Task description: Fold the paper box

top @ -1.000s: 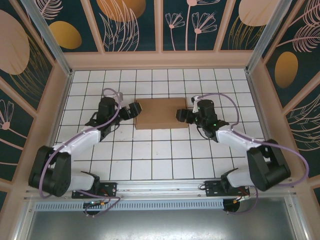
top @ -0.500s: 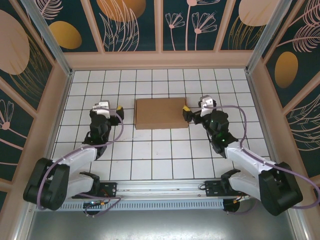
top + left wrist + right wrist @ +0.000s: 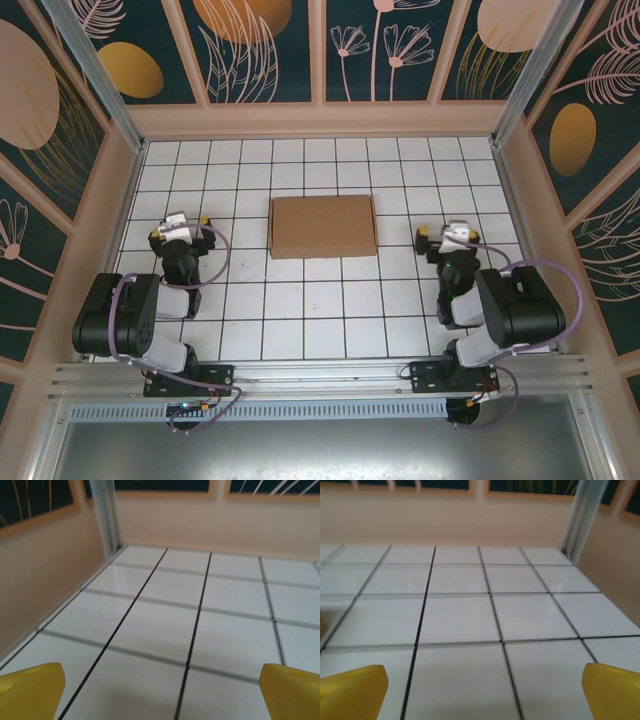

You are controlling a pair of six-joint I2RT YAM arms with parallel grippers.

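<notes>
One paper box (image 3: 322, 226) lies between two wide-spread, empty pincers: left pincer (image 3: 179, 229) and right pincer (image 3: 450, 237).

Bright, even light from above fills the top view, sharp except for the motion-blurred right gripper; the glossy white tiled tabletop (image 3: 320, 300) carries only faint, soft shadows. Both wrist views are softer, with pale sheen on the tiles, and the yellow fingertips (image 3: 30, 690) in the bottom corners are blurred.
</notes>
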